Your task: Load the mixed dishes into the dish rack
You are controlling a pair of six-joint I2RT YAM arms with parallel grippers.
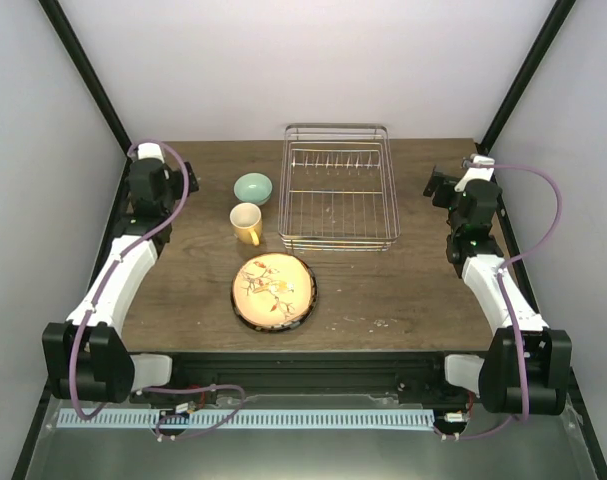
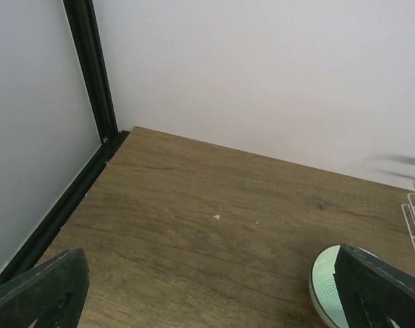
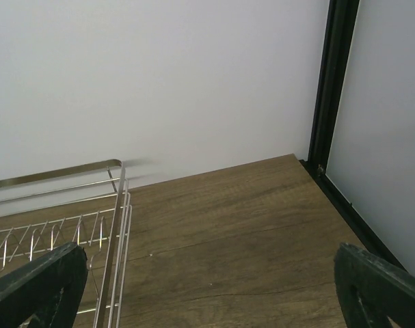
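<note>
Wooden table (image 1: 383,290) holds bowl (image 1: 252,187), mug (image 1: 246,222), plate (image 1: 274,291) beside rack (image 1: 337,243); left pincer (image 2: 207,294), right pincer (image 3: 207,287) spread.

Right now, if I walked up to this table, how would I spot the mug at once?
Find the silver wire dish rack at the far middle of the wooden table. Just left of its near-left corner stands the mug, between a pale-teal bowl behind it and a floral plate in front. It alone is yellow and has a handle.

place: lab test cell | evidence: white wall panels (image 1: 283,60), black frame struts (image 1: 88,80)
</note>
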